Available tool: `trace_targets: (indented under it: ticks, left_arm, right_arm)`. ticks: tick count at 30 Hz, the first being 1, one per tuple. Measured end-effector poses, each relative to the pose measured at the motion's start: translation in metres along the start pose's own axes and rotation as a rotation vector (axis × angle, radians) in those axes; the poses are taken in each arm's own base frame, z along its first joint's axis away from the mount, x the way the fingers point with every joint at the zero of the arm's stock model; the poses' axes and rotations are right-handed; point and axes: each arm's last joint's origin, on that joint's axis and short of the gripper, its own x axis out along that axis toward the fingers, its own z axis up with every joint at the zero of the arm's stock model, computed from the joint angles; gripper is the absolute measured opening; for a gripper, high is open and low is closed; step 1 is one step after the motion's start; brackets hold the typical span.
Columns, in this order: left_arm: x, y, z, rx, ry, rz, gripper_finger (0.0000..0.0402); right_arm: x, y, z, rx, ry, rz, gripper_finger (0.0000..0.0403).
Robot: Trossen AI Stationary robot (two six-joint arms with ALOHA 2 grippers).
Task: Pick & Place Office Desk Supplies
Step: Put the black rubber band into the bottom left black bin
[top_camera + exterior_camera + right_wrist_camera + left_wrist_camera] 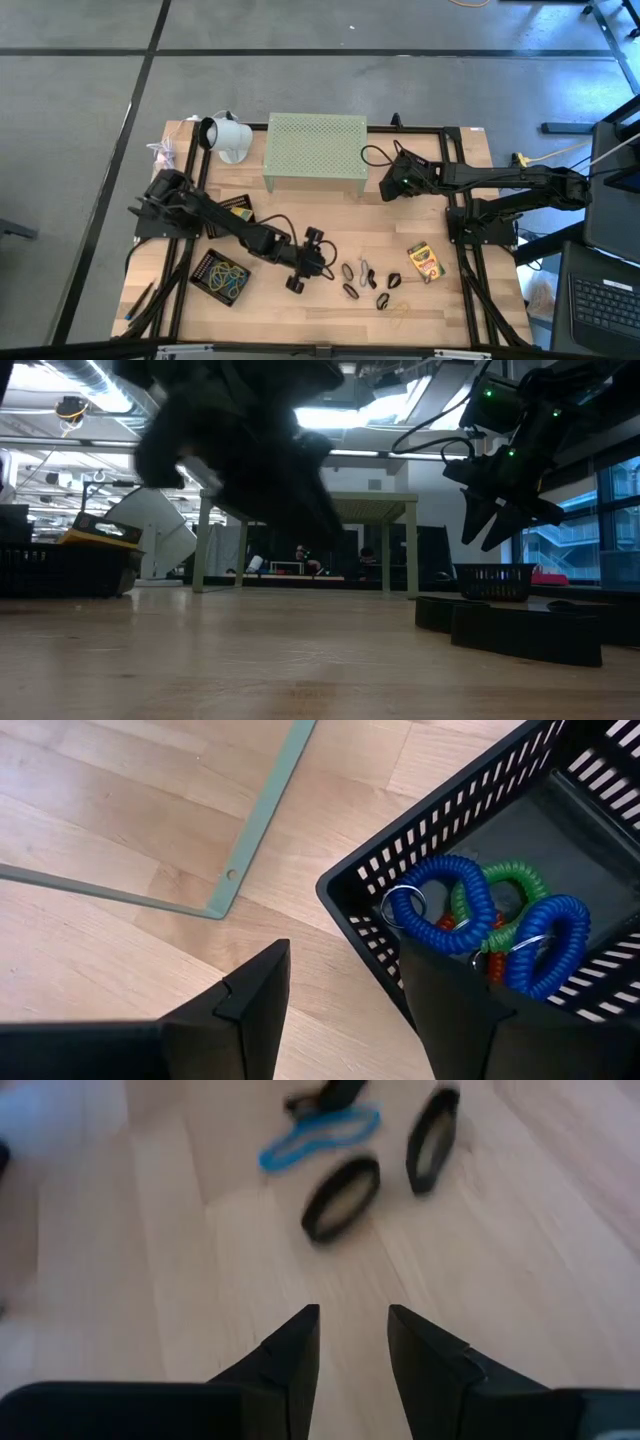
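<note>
Closest to the front edge of the pale wooden table (pixel 330 315), a tan rubber-band loop (pixel 399 312) lies flat, with a small black band loop (pixel 383 300) just behind it. A little farther in, more black band loops are scattered: one (pixel 351 291) near the left gripper (pixel 322 256) and one (pixel 394 281) toward the yellow-green card box (pixel 424 262) on the right. From the left wrist's own view, two of these dark oval bands (pixel 341 1197) (pixel 432 1140) sit ahead of the fingers, and a thin blue rubber-band loop (pixel 318 1135) lies just beyond them.

That left gripper hangs low over the table's middle, its two dark fingers (pixel 290 1355) parted by a narrow gap with only bare wood between them; it holds nothing and touches none of the loops.

On the left side sits a black slotted tray (pixel 220 277) with coloured bands in it, and behind it a second small card box (pixel 239 207).

Farther back, the right gripper (pixel 340 990) is raised above the table beside the pale green perforated riser (pixel 315 145). Its fingers stand partly open and empty. Below them, its wrist view shows the corner of a black plastic mesh basket (pixel 450 815) holding blue and green coiled wrist bands (pixel 480 915), and the riser's thin green leg frame (pixel 250 840).

At the far left corner lies a white cup-shaped object (pixel 226 137).
</note>
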Motion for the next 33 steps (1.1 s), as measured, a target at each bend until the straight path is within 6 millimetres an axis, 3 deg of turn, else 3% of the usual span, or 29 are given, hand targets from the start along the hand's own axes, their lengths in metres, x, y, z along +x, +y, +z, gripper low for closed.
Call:
trace_targets:
  ticks: [15,19,27,30,33]
  left_arm:
    - [0.036,0.021,0.004,0.102,-0.256,-0.11,0.0116]
    - [0.048,0.022,-0.001,0.132,-0.272,-0.123,0.0115]
    - [0.06,0.026,-0.01,0.126,-0.25,-0.116,0.0112]
    - [0.06,0.027,-0.01,0.126,-0.257,-0.121,0.011]
    - [0.06,0.027,-0.009,0.131,-0.267,-0.117,0.0108]
  right_arm:
    - [0.0,0.001,0.001,0.003,-0.013,0.008,0.0192]
    - [-0.001,0.009,0.011,-0.024,-0.18,0.028,0.0192]
    - [-0.02,0.052,0.013,-0.427,-0.275,0.533,0.0191]
    - [-0.033,0.069,0.004,-0.616,-0.276,0.798,0.0191]
    - [-0.044,0.079,-0.004,-0.666,-0.295,0.937,0.0191]
